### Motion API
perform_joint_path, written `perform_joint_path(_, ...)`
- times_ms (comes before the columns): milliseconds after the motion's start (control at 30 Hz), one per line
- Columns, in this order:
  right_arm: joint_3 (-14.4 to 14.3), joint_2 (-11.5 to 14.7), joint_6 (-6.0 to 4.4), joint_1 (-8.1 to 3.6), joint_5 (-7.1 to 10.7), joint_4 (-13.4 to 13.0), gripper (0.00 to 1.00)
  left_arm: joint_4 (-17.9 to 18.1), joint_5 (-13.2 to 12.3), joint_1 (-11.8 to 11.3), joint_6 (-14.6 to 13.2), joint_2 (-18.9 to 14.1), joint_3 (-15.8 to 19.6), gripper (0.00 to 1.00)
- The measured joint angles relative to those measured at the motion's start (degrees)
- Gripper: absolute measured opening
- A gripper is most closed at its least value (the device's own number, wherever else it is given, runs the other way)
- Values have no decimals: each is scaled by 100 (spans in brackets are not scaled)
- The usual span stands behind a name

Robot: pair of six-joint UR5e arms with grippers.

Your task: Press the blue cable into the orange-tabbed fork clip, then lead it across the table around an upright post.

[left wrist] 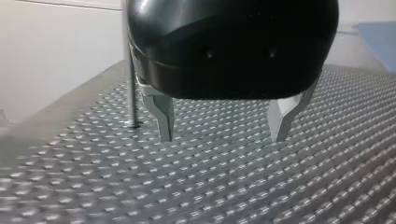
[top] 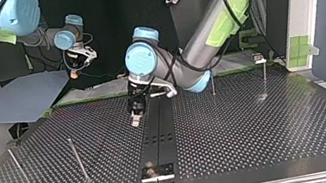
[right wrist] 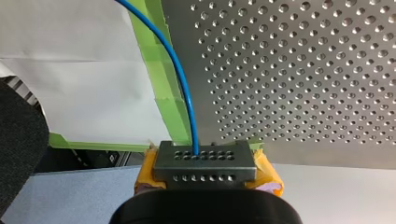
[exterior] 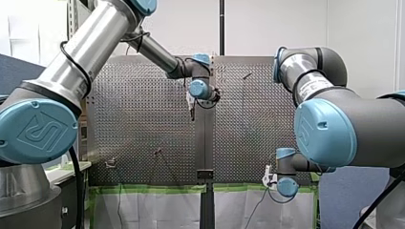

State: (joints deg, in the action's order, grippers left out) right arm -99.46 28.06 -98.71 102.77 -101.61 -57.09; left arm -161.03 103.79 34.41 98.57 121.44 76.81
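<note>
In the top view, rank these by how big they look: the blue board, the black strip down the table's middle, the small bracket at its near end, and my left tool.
1. blue board
2. black strip
3. my left tool and bracket look alike, unranked; the bracket is nearer the camera.

Embossed angular logo mark, Universal Robots style, on blue joint cap (exterior: pixel 36 131) at shoulder of my left arm, well back from left hand (exterior: pixel 192 109). Line of small dark lettering on pale band (exterior: pixel 313 86) of my right arm, well up-arm from right hand (exterior: pixel 268 178); too small to read.
</note>
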Motion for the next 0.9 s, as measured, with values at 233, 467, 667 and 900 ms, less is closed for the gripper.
perform_joint_path(233,0,11,-9,2,0,55,0,-87,223,-20,-55,-382,114,100)
perform_joint_path(467,0,10,-11,14,-6,69,0,-395,503,49,-314,-713,48,100)
perform_joint_path(667,0,6,-18,17,-23,96,0,-702,492,188,-516,-1020,-209,100)
perform_joint_path(900,0,5,-18,17,-19,103,0,-1079,169,383,-515,-1365,-583,100)
